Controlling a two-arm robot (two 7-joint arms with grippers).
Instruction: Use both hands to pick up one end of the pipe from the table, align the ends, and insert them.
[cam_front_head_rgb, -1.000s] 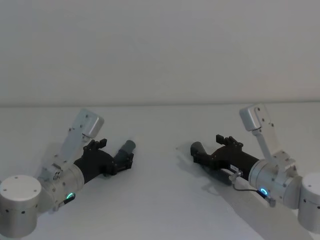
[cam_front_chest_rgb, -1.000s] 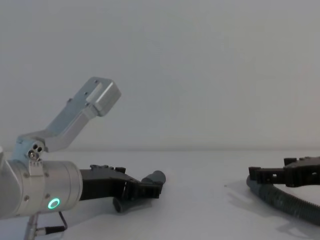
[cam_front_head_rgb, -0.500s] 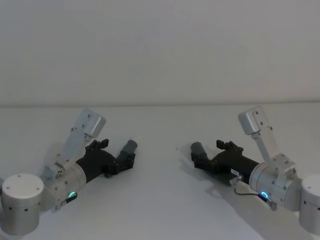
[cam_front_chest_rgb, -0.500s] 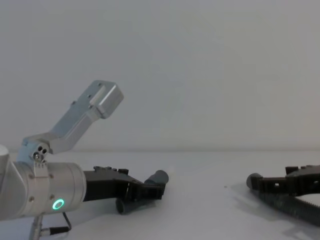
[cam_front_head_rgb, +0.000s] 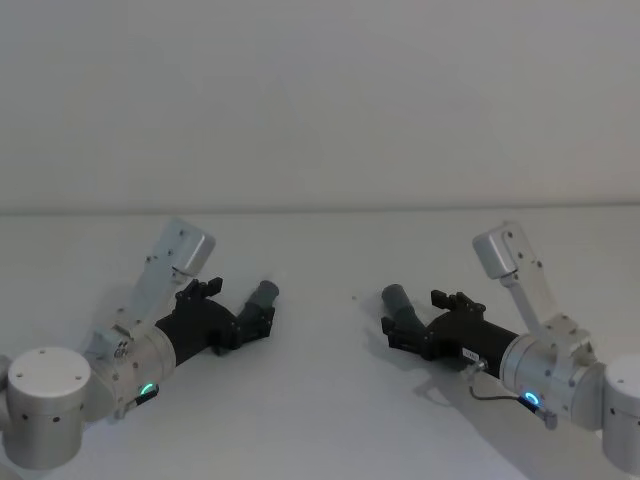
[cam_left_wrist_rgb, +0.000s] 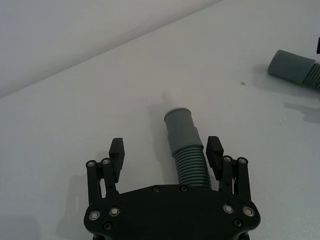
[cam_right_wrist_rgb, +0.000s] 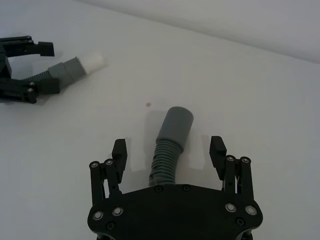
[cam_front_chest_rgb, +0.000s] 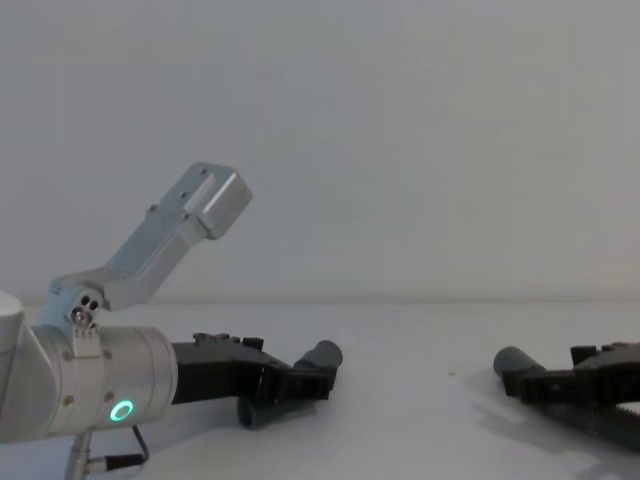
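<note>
"While both arms reach low over the table (cam_front_head_rgb: 320, 425), what is the left gripper (cam_left_wrist_rgb: 166, 147) doing?"

"It sits on the left side with its fingers (cam_left_wrist_rgb: 214, 149) spread wide around the short piece (cam_left_wrist_rgb: 190, 162) of the pipe. The ribbed length runs between them, much nearer one finger than the other. Whether it touches that finger, I cannot tell. Nothing is clamped."

"Where does that piece point?"

"It lies on the table, and the short piece's cuff (cam_left_wrist_rgb: 180, 125) sticks out past the fingertips, toward the far right. The narrower white tip (cam_right_wrist_rgb: 94, 61) is at its very end."

"And the right gripper (cam_right_wrist_rgb: 168, 146)?"

"Low on the right side of the table and spread just as wide. The longer piece (cam_right_wrist_rgb: 164, 162) comes out between its fingers, apart from both, so it has hold of nothing either. The longer piece's cuff (cam_right_wrist_rgb: 176, 124) juts ahead of the fingertips, toward the far left."

"So how do the two ends stand?"

"They are turned roughly toward each other but well apart, with white table between them. A small dark speck (cam_right_wrist_rgb: 148, 104) lies in that gap, nearer the longer piece's cuff. A green ring light (cam_front_chest_rgb: 121, 410) glows on the left arm (cam_front_chest_rgb: 150, 250)"
</note>
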